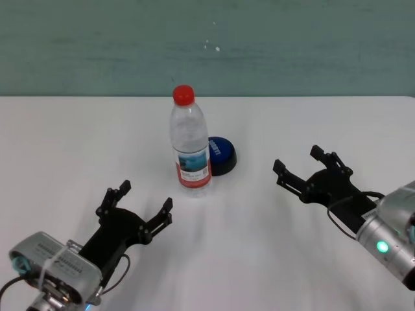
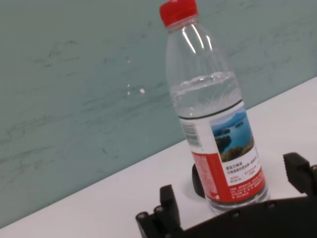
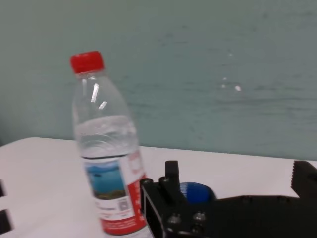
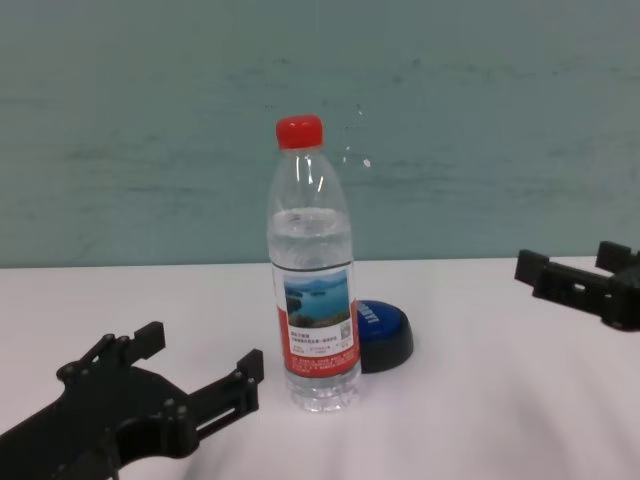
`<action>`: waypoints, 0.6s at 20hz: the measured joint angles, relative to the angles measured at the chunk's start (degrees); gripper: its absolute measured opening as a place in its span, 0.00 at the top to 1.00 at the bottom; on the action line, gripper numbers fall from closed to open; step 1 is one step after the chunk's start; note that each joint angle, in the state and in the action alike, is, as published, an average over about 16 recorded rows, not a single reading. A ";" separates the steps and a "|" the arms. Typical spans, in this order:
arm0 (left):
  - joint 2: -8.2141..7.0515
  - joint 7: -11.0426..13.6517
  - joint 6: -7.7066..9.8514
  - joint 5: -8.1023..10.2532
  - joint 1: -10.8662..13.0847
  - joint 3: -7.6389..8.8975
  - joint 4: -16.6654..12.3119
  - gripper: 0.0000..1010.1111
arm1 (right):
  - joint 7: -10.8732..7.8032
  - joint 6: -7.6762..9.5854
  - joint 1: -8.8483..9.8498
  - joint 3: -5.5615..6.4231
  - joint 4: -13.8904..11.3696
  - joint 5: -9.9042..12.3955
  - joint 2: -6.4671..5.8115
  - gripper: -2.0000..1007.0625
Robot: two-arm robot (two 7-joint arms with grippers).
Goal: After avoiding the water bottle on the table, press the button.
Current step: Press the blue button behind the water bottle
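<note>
Head view: water bottle (image 1: 190,138) seen upright mid-surface (image 1: 78,136), button (image 1: 222,155) tucked just behind, toward right side. Right pincer (image 1: 298,164) held apart, nearer button; left pincer (image 1: 144,202) apart, idle. Approach best made from right, bottle left untouched.

Left arm: enters from the near left in the head view, forearm angled forward and toward the middle.
Left gripper (image 1: 137,207): low over the near left, black fingers (image 1: 118,193) spread apart with nothing between them, tips aimed forward.
Right arm: enters from the near right, its silver wrist housing showing a lit green light, forearm angled forward and inward.
Right gripper (image 1: 302,163): over the right side, fingers (image 1: 284,172) parted and holding nothing, tips aimed toward the middle.
</note>
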State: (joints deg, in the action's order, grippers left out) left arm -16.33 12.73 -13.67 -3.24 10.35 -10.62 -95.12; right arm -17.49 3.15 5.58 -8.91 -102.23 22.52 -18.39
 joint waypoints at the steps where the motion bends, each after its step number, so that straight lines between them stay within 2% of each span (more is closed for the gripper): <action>1: 0.00 0.00 0.00 0.00 0.00 0.00 0.00 0.01 | -0.58 0.36 0.27 0.12 -0.71 0.40 -0.83 0.00; 7: 0.00 0.00 0.00 0.00 0.00 0.00 0.00 0.01 | -2.27 1.93 2.11 -0.15 -4.79 0.59 -5.47 0.00; 12: 0.00 0.00 0.00 0.00 0.00 0.00 0.00 0.01 | -2.39 2.38 2.96 -1.65 -6.56 -0.98 -8.05 0.00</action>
State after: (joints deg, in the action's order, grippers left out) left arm -16.33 12.73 -13.66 -3.24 10.35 -10.62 -95.12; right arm -19.89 5.53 8.54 -10.56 -108.79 21.54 -26.44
